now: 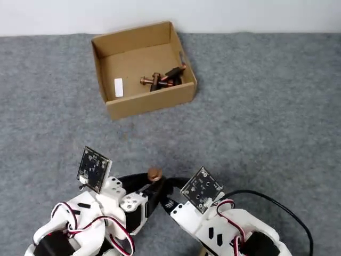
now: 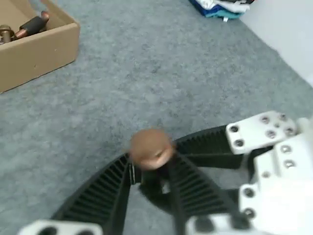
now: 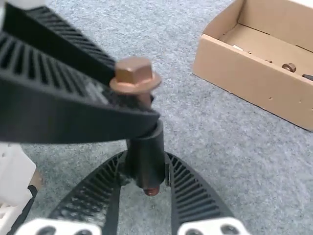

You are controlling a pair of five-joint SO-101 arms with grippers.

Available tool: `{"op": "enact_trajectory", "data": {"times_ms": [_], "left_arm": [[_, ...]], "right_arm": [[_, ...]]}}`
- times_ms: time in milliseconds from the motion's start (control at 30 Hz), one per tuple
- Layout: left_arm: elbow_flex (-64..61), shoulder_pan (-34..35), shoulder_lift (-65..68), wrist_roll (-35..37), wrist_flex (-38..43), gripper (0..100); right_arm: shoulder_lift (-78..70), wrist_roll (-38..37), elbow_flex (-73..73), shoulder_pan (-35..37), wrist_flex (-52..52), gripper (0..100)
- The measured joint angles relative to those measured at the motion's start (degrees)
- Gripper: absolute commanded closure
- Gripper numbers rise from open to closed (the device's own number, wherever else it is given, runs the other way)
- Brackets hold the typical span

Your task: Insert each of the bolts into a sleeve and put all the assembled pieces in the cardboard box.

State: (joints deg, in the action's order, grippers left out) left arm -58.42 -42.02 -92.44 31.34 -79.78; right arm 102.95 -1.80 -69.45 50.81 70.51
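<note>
Left gripper (image 2: 150, 169) clamps bolt (image 3: 135, 80) under its hex head. Right gripper (image 3: 144, 171) clamps black sleeve (image 3: 145, 159). Both held mid near edge of table (image 1: 266, 133), cardboard box (image 1: 152, 104) at far edge. Rigid, smooth, probably slippery: grip sleeve mid-body.

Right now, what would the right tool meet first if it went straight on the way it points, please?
Probably the left tool, crossing just ahead and clamped on the bolt; depth is unclear.
</note>
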Motion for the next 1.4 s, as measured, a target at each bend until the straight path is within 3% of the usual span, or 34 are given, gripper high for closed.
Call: {"op": "enact_trajectory", "data": {"times_ms": [167, 367, 467, 567, 700, 833, 1000, 1400], "left_arm": [[0.2, 4.5, 0.1, -0.5, -5.3, 73], [6.2, 12.7, 0.2, -3.3, -6.2, 74], [9.1, 16.4, 0.0, -3.4, -6.2, 83], [10.1, 21.2, 0.0, -3.4, -6.2, 99], [7.4, 29.5, 0.0, -5.1, -6.0, 99], [-3.8, 37.6, 0.0, -12.2, -0.7, 100], [-18.4, 45.7, 0.4, -17.6, 9.9, 100], [-38.5, 47.6, 0.6, -29.9, 30.9, 99]], "right_arm": [[0.0, 0.0, -0.1, -0.2, 0.0, 99.0], [0.1, -2.1, 0.0, -1.1, -0.1, 99.0], [0.1, -2.2, 0.0, -5.0, -0.1, 99.0], [0.1, -0.9, 0.0, -10.3, -0.1, 99.0], [0.0, 4.2, 0.0, -18.5, 0.3, 99.0], [-1.3, 5.5, 0.1, -25.5, 0.4, 99.0], [-10.1, 5.8, 5.6, -27.7, 0.2, 99.0], [-42.7, 5.8, 24.7, -28.5, -13.3, 99.0]]}}
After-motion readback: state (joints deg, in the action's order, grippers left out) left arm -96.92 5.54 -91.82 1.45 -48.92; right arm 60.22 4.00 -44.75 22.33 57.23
